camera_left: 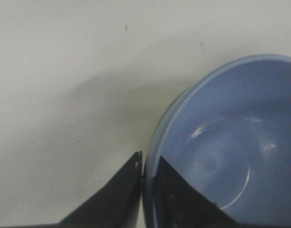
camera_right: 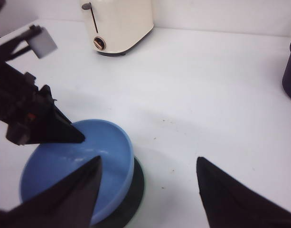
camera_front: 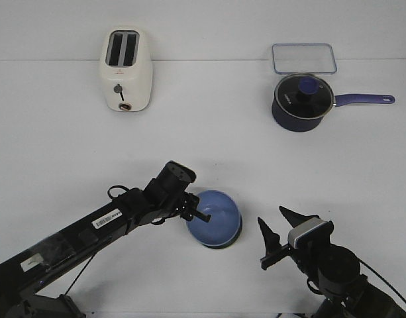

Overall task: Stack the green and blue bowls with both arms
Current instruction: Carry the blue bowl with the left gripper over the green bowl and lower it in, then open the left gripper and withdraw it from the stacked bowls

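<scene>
Pinching the near-left rim of the blue bowl (camera_front: 214, 217), the left tool (camera_front: 201, 214) has one finger inside and one outside, nearly together in the left wrist view. Blue bowl is held tilted over the green bowl (camera_front: 219, 246), toward the middle of the tabletop's near edge. Green one mostly hidden: only a dark sliver under the blue base in the front view, a thin green streak at the rim (camera_left: 165, 117) in the left wrist view, a dark ring (camera_right: 131, 194) in the right wrist view.

Right tool (camera_front: 280, 227) stands just right of the bowls, fingers spread wide, holding nothing, not touching the bowls. Its fingertips are in view in its own wrist view.

Count: two bowls, two arms, two tools. One cream toaster (camera_front: 126, 69) near the far-left corner of the tabletop (camera_front: 70, 152). One dark blue saucepan (camera_front: 302, 101) with glass lid and long handle toward the far-right corner; one clear rectangular lid or tray (camera_front: 304, 58) just behind it, can't tell which. Saucepan only a cropped edge in the right wrist view. Both arm bases cut off at the near edge of the front view.
</scene>
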